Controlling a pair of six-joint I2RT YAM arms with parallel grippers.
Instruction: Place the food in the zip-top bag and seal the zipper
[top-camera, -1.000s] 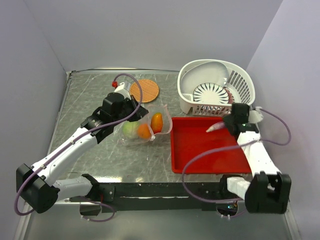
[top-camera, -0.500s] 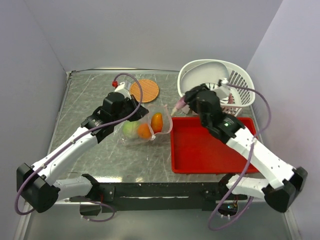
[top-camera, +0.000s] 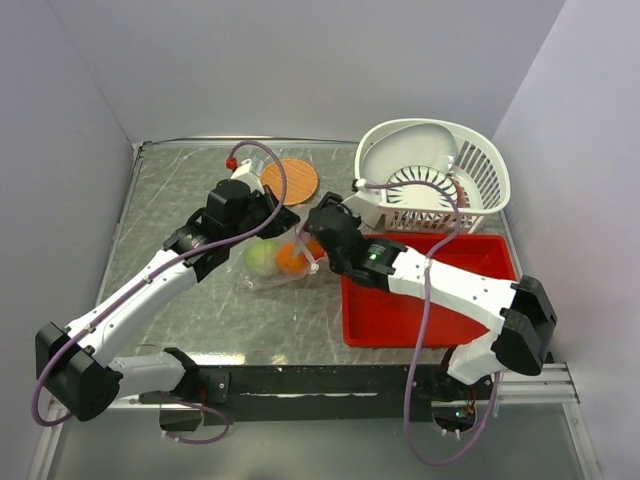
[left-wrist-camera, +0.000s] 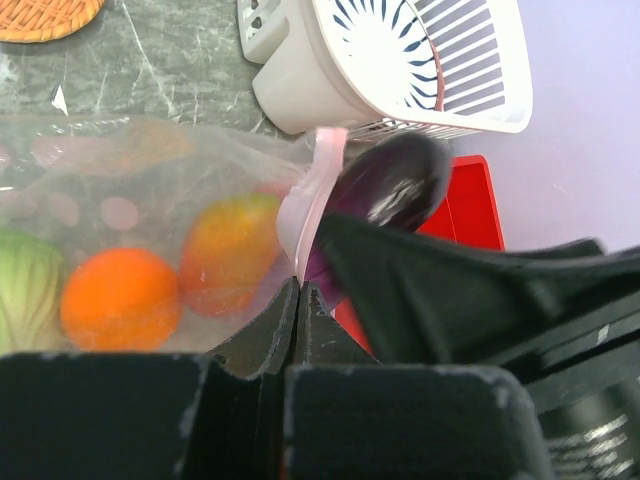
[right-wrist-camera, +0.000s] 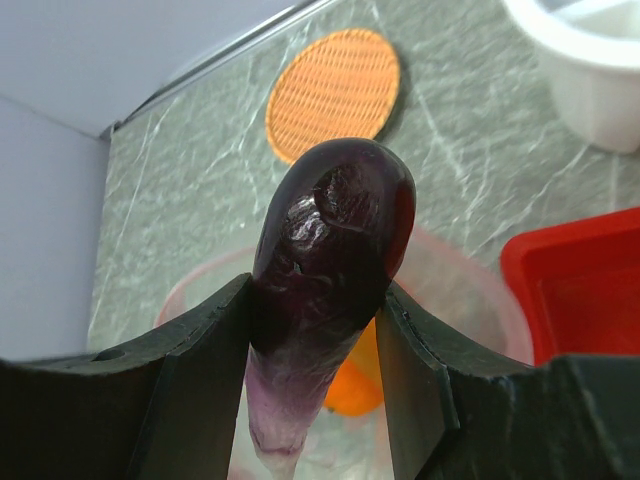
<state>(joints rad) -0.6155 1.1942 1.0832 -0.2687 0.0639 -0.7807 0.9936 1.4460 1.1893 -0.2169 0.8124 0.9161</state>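
**Holding an eggplant over the open bag**

Spanning most of the overhead view, the grey marbled counter (top-camera: 180, 200) carries everything. On its right side lies a red tray (top-camera: 400, 322), and a white slotted basket (top-camera: 430, 125) stands just above it, toward the upper right of the frame.

At the centre of the frame, just left of the tray, the clear bag (top-camera: 255, 280) lies on the counter. Three pieces of food sit inside it: a pale green ball (top-camera: 261, 258) at its left, an orange ball (top-camera: 290, 260) beside that, and an orange-red fruit (left-wrist-camera: 228, 255) to the right of the orange ball.

The left arm reaches in from the lower left. The left end effector (left-wrist-camera: 298, 285) is pressed together, pinching the plastic at the bag's edge. The right arm stretches across the tray from the lower right. The right end effector (right-wrist-camera: 315, 300) grips a dark purple eggplant (right-wrist-camera: 325, 270) between its fingers. It holds the eggplant at the bag's mouth, above the food.

A flat woven orange-brown disc (top-camera: 290, 181) lies on the counter above the bag, apart from it. The pinkish zipper strip (left-wrist-camera: 322, 185) rises from the left fingertips and curves along the bag's mouth, next to the eggplant.
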